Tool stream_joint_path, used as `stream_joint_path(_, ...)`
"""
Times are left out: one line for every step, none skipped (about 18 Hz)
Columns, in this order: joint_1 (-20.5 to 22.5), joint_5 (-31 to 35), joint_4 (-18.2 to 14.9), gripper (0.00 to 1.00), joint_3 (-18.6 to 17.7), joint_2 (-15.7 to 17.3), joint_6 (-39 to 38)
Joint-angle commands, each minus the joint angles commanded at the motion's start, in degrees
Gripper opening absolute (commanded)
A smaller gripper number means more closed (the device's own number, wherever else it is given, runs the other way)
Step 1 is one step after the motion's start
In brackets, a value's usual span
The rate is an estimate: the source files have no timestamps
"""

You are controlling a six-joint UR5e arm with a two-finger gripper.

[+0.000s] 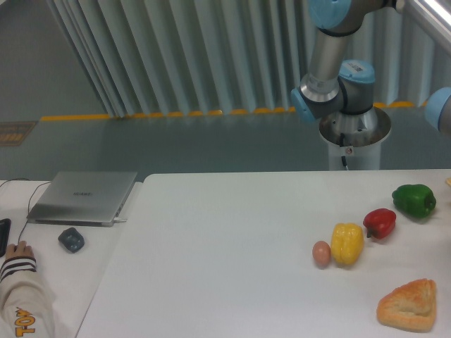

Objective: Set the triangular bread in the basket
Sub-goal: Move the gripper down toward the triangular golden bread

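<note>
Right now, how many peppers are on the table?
3. The yellow pepper sits beside the egg, the red pepper is just behind it to the right, and the green pepper is farthest back. More could lie beyond the picture's right edge.

We see bread (408, 305) on table (211, 267), at front right corner. Behind it, row of four things going back and to right: egg (321, 253) most left, touching pepper (347, 243) on its right; second pepper (380, 222) just beside, further back; third pepper (414, 200) near right edge, most far back. Arm base (352, 137) behind table, at right. Laptop (83, 198) on far left, mouse (71, 240) before it. Person's hand (19, 251) at left edge, left of mouse.
</note>
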Motion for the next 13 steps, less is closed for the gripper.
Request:
stream_joint_path(0.0,0.0,0.0,1.0,0.0,0.0,0.09)
stream_joint_path(0.0,0.0,-0.17,1.0,0.0,0.09,0.09)
stream_joint_path(-0.09,0.0,-0.09,1.0,-0.09,0.09,0.0)
stream_joint_path(-0.26,0.0,-0.26,1.0,-0.26,0.7,0.0)
stream_joint_path(-0.7,0.09,-0.26,1.0,-0.44,1.23,0.0)
stream_joint_path(-1.31,-0.09,0.08,1.0,-0.79,1.84,0.0)
stream_joint_path(-2.28,-0.09,0.26,1.0,-0.88,2.45,0.0)
stream_joint_path(-2.72,0.0,0.44,1.0,-0.88,2.55,-0.09)
stream_joint_path(-2.81,-0.09,0.53,1.0,-0.7,2.46,-0.78)
stream_joint_path(-2.81,-0.09,0.53,1.0,-0.27,2.29,-0.79)
stream_joint_path(-2.55,-0.52,1.22,1.0,-0.52,1.94,-0.88)
stream_joint_path(-2.46,-0.7,2.71,1.0,-0.96,1.85,-1.92)
stream_joint_path(-2.46,-0.7,3.59,1.0,-1.58,1.93,-5.33)
